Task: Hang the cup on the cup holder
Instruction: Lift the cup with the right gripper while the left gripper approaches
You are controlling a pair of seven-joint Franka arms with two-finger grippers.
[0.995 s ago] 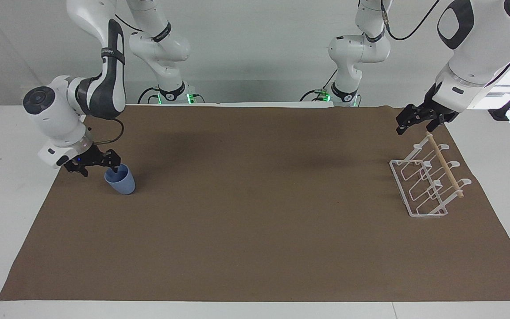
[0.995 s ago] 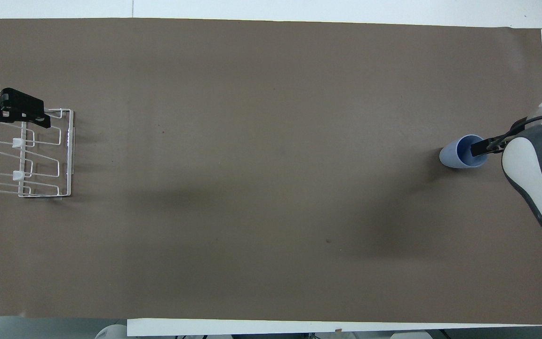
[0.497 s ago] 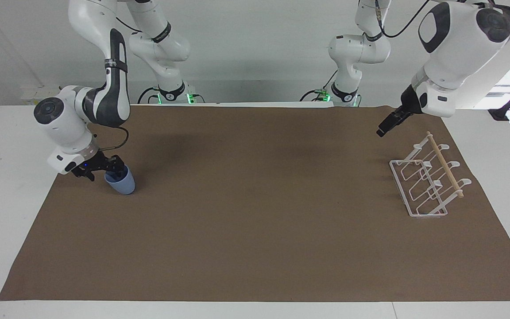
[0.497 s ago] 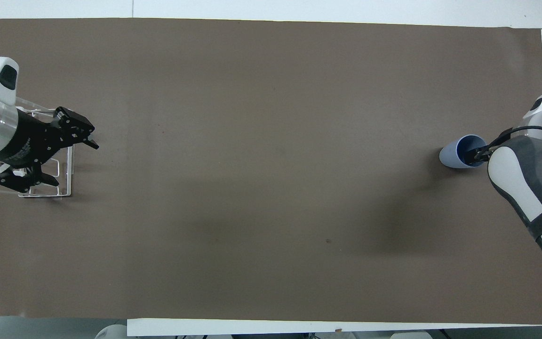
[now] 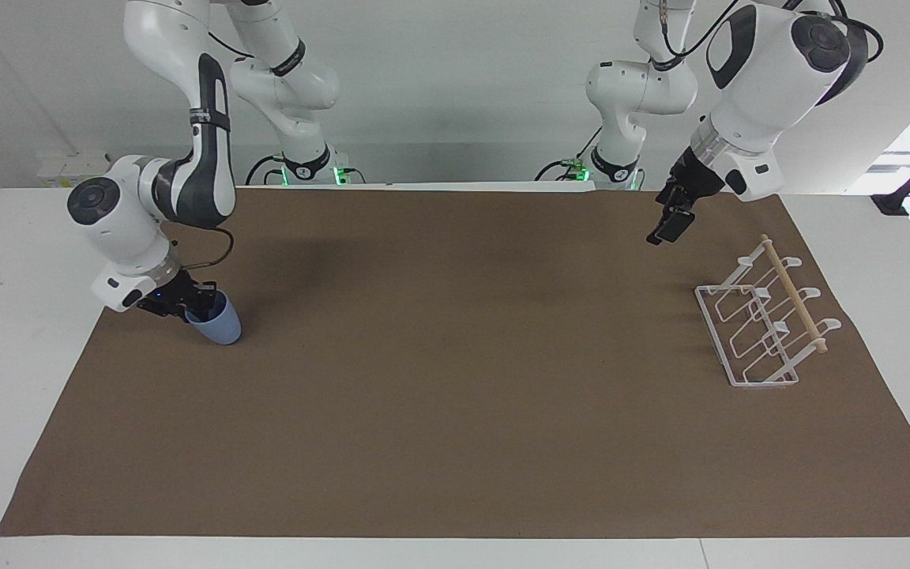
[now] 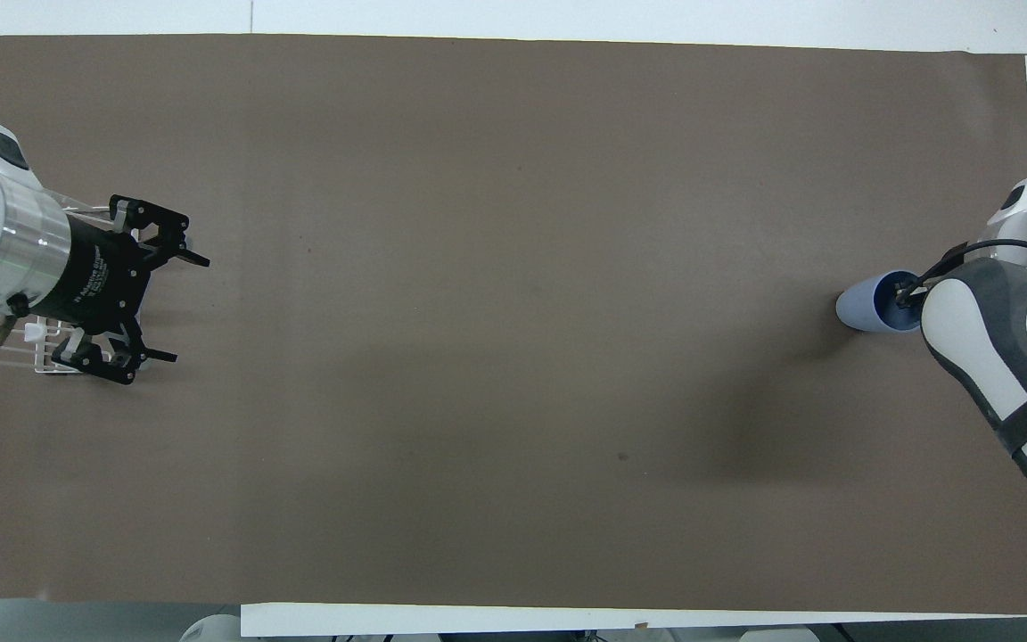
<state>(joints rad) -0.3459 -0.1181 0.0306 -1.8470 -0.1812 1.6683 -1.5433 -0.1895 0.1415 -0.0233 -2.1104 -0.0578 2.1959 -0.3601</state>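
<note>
At the middle left of the facing view, the right gripper has pinched its fingers tight on the rim of the cup, which leans over on the brown mat. The thin rim could slip out when the arm lifts, because the hold is small and the cup is tilted. At the upper right, the left gripper hangs wide open and holds nothing, up in the air by the cup holder at the middle right, and it could knock that light rack.
</note>
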